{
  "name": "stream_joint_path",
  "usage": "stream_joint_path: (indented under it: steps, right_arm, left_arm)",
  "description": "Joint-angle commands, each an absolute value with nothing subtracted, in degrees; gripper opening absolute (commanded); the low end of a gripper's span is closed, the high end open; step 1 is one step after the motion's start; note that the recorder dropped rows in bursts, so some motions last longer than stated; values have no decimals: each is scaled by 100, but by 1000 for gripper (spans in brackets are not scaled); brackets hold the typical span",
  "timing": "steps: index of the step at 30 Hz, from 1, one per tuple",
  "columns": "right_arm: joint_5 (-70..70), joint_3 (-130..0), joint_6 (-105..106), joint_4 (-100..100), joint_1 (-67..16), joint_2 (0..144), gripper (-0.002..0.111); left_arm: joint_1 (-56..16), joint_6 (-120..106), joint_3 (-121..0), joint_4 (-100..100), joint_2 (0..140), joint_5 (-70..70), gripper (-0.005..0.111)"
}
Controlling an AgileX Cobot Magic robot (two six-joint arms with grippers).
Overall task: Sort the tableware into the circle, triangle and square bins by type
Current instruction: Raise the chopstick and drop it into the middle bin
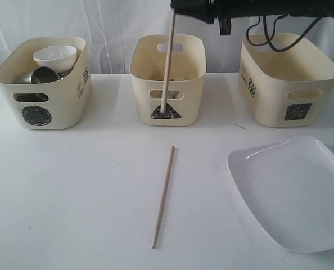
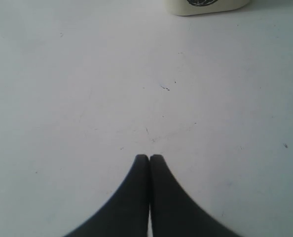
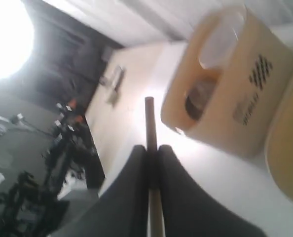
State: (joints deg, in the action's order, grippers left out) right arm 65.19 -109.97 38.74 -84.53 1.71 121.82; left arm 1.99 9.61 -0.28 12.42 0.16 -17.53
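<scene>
Right gripper (image 3: 150, 153) is pinched on one chopstick (image 1: 167, 62), hanging upright at the triangle bin (image 1: 196, 62), not in yet; left gripper (image 2: 149, 158) is closed, empty, over bare table (image 1: 71, 185). The circle bin (image 1: 66, 107) holds the white bowl (image 1: 54, 56) and steel pieces. Still to sort are the second chopstick (image 1: 163, 197), mid-table with open room around it, and the plate (image 1: 296, 191), below the square bin (image 1: 268, 95).

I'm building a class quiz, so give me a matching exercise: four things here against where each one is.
Things: 1 white bowl; 2 plate; 3 upright chopstick; 4 lying chopstick.
Places: A in the right end effector; B on the table before the triangle bin; C in the circle bin; D on the table before the square bin.
Pairs: 1-C, 2-D, 3-A, 4-B.
</scene>
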Motion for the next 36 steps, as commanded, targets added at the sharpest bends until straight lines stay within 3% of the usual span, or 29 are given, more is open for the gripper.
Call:
stream_joint_path:
  steps: [1,19,28,36]
  right_arm:
    - [5845,-11014,5016,-9693,239,12158,0]
    - [3564,-11014,7517,-9995,239,12220,0]
    - [3201,-11014,7881,-9995,175,12711,0]
    - [3365,-11023,8123,-9995,115,12806,30]
  left_arm:
    - [147,966,0,1202,0,-1744,0]
    - [147,966,0,1202,0,-1744,0]
    - [147,966,0,1202,0,-1744,0]
    - [147,966,0,1202,0,-1744,0]
